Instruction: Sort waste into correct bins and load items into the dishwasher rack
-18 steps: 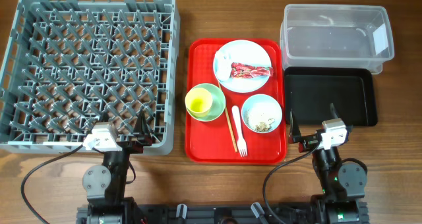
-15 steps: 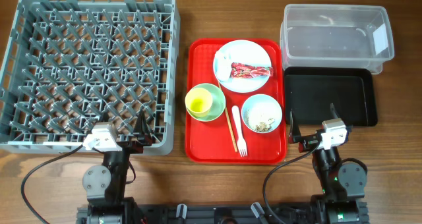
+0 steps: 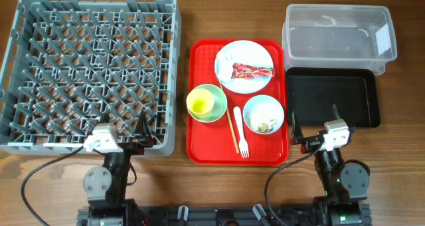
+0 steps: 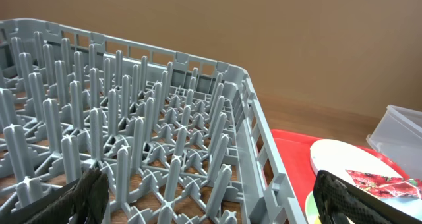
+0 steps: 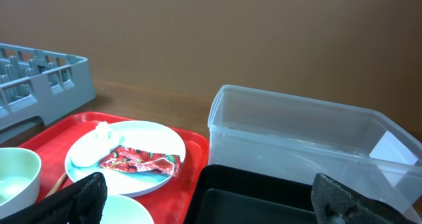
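Quick headcount: one grey rack (image 3: 89, 70) on the left of the tabletop (image 3: 226, 13), one red tray (image 3: 199, 153) in the middle, then one clear tub (image 3: 339, 36) with one black tray (image 3: 332, 96) just in front of it on the right.

Everything loose sits on the red tray. There's one pale-blue plate (image 3: 244, 82) carrying the red wrapper (image 3: 252, 71) and a white paper scrap (image 3: 224, 58). Two bowls: the green bowl (image 3: 216, 95) has the one yellow cup (image 3: 200, 104) standing in it, and the blue bowl (image 3: 263, 110) holds the crumbs (image 3: 265, 125). One fork (image 3: 240, 129) and one chopstick (image 3: 232, 129) lie side by side between the bowls.

Two arms, both parked at the near edge. The left claw (image 4: 211, 188) is released, fingers spread wide by the rack's near wall. The right claw (image 5: 208, 184) is the same, spread wide near the black tray.
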Robot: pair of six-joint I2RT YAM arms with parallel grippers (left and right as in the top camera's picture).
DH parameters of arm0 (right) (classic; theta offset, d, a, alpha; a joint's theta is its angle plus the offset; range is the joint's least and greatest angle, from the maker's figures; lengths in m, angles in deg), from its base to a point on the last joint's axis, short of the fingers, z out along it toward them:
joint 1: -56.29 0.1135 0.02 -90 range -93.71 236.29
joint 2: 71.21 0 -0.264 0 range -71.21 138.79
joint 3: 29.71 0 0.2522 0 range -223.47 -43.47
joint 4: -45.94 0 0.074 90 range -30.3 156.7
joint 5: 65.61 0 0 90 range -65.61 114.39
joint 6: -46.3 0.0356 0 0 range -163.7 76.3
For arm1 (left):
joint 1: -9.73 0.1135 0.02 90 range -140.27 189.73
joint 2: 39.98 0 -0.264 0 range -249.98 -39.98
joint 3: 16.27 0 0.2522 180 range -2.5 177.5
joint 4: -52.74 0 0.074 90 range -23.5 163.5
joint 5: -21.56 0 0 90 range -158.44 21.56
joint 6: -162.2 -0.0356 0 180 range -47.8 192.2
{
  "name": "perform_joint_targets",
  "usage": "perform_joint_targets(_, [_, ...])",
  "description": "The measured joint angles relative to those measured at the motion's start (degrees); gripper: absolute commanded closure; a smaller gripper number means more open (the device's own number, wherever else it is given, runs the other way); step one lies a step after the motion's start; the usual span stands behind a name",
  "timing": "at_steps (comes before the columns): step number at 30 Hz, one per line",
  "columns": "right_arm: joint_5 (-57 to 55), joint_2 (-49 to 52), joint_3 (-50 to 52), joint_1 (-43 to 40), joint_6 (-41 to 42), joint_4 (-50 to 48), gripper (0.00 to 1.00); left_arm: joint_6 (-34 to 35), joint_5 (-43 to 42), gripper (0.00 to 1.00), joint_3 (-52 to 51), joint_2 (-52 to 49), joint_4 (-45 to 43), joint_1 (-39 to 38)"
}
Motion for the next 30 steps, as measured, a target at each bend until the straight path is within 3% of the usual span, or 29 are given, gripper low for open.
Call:
perform_joint_targets(19, [0.0, 0.0, 0.0, 0.0, 0.0, 0.0, 0.0, 0.0, 0.1, 0.0, 0.0, 0.0, -0.1, 0.0])
perform_joint_targets(30, [0.0, 0.0, 0.0, 0.0, 0.0, -0.3, 0.0, 0.0, 6.6, 0.0, 0.0, 0.0, 0.2, 0.0])
